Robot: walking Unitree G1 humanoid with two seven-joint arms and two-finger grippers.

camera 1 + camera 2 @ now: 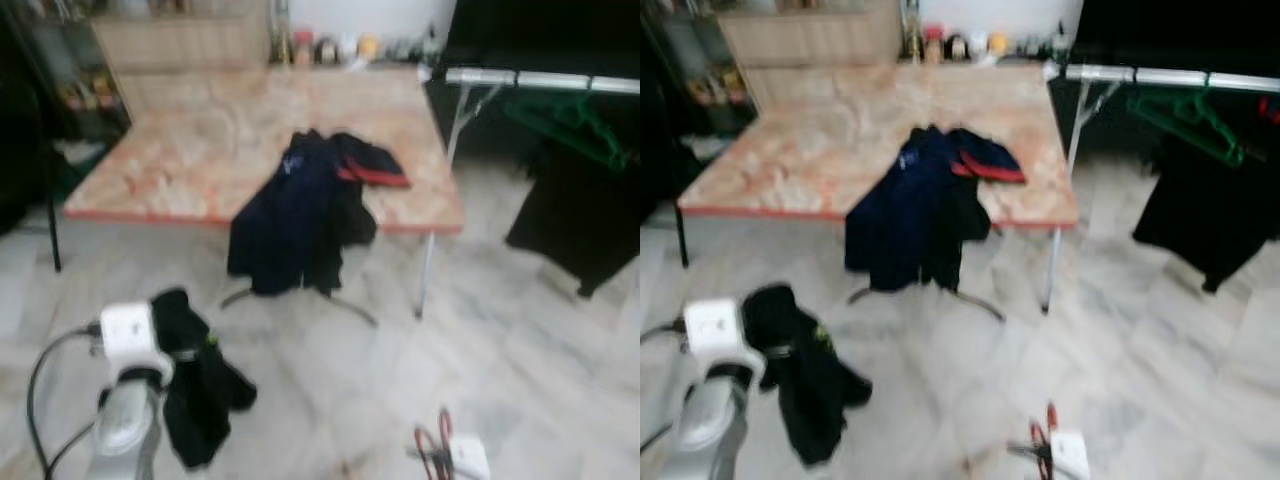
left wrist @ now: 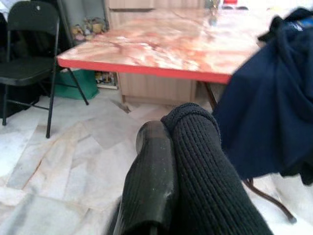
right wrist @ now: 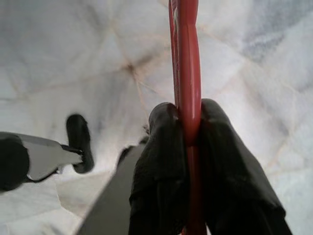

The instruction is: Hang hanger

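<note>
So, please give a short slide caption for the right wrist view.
Right tool shut on a red hanger, above the pale marble floor.

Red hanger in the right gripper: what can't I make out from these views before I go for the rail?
- Red hanger: right wrist view sees a single bar; hook and shape cut off by the edge.
- Right gripper: head views crop it at the bottom.
- Rail: blurred, running off the right edge.
- Black knit garment: covers part of the left gripper.
</note>
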